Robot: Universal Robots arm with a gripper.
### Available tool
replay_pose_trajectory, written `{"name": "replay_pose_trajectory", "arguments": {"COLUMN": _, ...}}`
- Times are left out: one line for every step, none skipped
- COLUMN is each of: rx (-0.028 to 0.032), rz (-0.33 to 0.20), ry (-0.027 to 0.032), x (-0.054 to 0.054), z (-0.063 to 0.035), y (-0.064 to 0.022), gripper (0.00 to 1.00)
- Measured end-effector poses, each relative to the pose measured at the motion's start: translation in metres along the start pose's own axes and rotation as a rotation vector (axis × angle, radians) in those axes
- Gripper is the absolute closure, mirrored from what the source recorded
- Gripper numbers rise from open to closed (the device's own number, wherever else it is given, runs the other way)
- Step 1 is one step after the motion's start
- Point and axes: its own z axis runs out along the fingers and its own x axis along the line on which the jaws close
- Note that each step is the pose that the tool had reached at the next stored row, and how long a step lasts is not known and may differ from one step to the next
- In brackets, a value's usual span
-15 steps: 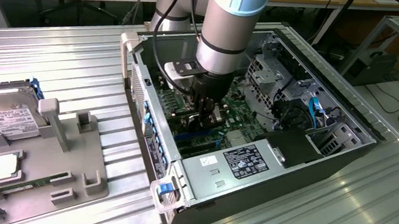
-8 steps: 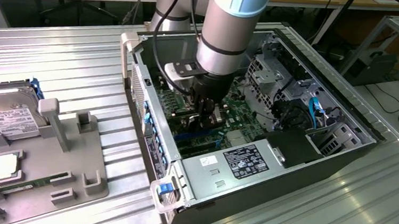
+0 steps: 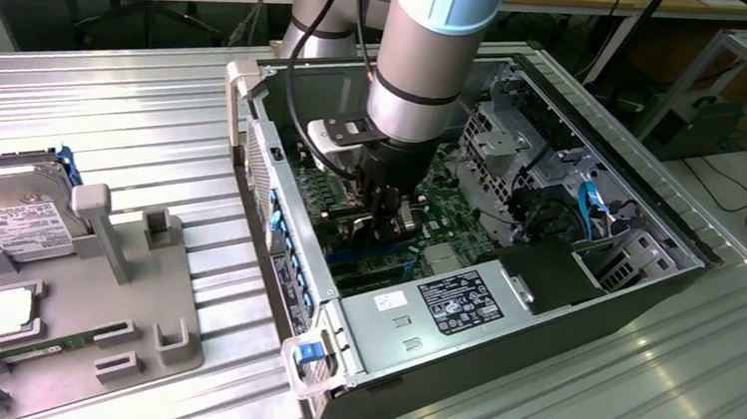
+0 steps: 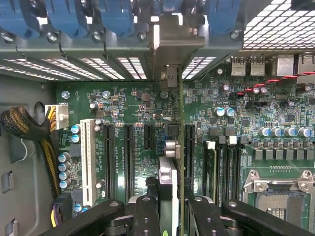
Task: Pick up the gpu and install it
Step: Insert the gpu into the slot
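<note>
My gripper (image 3: pixel 393 211) is lowered into the open computer case (image 3: pixel 638 240), over the green motherboard (image 3: pixel 447 220). In the wrist view the gripper (image 4: pixel 174 219) is shut on the gpu (image 4: pixel 170 167), a thin dark card seen edge-on between the two black fingers (image 4: pixel 145 216). The card stands upright above the motherboard (image 4: pixel 142 103), next to a black expansion slot (image 4: pixel 189 152). Its silvery metal bracket (image 4: pixel 174 44) sits against the case's rear slot openings. I cannot tell whether the card's lower edge is in a slot.
Black and white expansion slots (image 4: pixel 88 162), a CPU socket (image 4: pixel 278 196) and a braided cable bundle (image 4: pixel 24 125) surround the card. Blue clips (image 4: pixel 110 17) line the rear wall. Beside the case, a grey fixture (image 3: pixel 140 291) holds a hard drive (image 3: pixel 19 227) and a memory stick (image 3: pixel 22 354).
</note>
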Motion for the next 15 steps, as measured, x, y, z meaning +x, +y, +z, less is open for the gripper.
{"name": "replay_pose_trajectory", "arguments": {"rx": 0.0000, "rz": 0.000, "ry": -0.0001, "x": 0.0000, "z": 0.0001, "y": 0.0000, "gripper": 0.72}}
{"name": "replay_pose_trajectory", "arguments": {"rx": 0.0001, "rz": 0.000, "ry": -0.0004, "x": 0.0000, "z": 0.0001, "y": 0.0000, "gripper": 0.72}}
{"name": "replay_pose_trajectory", "arguments": {"rx": 0.0007, "rz": 0.000, "ry": -0.0015, "x": -0.0001, "z": -0.0013, "y": -0.0001, "gripper": 0.72}}
{"name": "replay_pose_trajectory", "arguments": {"rx": 0.0012, "rz": 0.000, "ry": -0.0026, "x": -0.0002, "z": -0.0027, "y": -0.0001, "gripper": 0.72}}
{"name": "replay_pose_trajectory", "arguments": {"rx": 0.0008, "rz": 0.000, "ry": -0.0017, "x": -0.0002, "z": -0.0039, "y": -0.0001, "gripper": 0.72}}
{"name": "replay_pose_trajectory", "arguments": {"rx": 0.0003, "rz": 0.000, "ry": -0.0007, "x": 0.0000, "z": -0.0047, "y": 0.0000, "gripper": 0.72}}
{"name": "replay_pose_trajectory", "arguments": {"rx": 0.0002, "rz": 0.000, "ry": -0.0004, "x": 0.0000, "z": -0.0048, "y": 0.0000, "gripper": 0.72}}
{"name": "replay_pose_trajectory", "arguments": {"rx": 0.0002, "rz": 0.000, "ry": -0.0005, "x": 0.0000, "z": -0.0048, "y": 0.0000, "gripper": 0.72}}
{"name": "replay_pose_trajectory", "arguments": {"rx": 0.0002, "rz": 0.000, "ry": -0.0005, "x": 0.0000, "z": -0.0047, "y": 0.0000, "gripper": 0.72}}
{"name": "replay_pose_trajectory", "arguments": {"rx": 0.0002, "rz": 0.000, "ry": -0.0005, "x": 0.0000, "z": -0.0048, "y": 0.0000, "gripper": 0.72}}
{"name": "replay_pose_trajectory", "arguments": {"rx": 0.0002, "rz": 0.000, "ry": -0.0005, "x": 0.0000, "z": -0.0048, "y": 0.0000, "gripper": 0.72}}
{"name": "replay_pose_trajectory", "arguments": {"rx": 0.0002, "rz": 0.000, "ry": -0.0005, "x": 0.0000, "z": -0.0048, "y": 0.0000, "gripper": 0.72}}
{"name": "replay_pose_trajectory", "arguments": {"rx": 0.0001, "rz": 0.000, "ry": -0.0005, "x": 0.0001, "z": -0.0048, "y": 0.0000, "gripper": 0.72}}
{"name": "replay_pose_trajectory", "arguments": {"rx": 0.0002, "rz": 0.000, "ry": -0.0004, "x": 0.0001, "z": -0.0048, "y": 0.0000, "gripper": 0.72}}
{"name": "replay_pose_trajectory", "arguments": {"rx": -0.0009, "rz": 0.000, "ry": -0.0003, "x": 0.0002, "z": -0.0048, "y": 0.0000, "gripper": 0.72}}
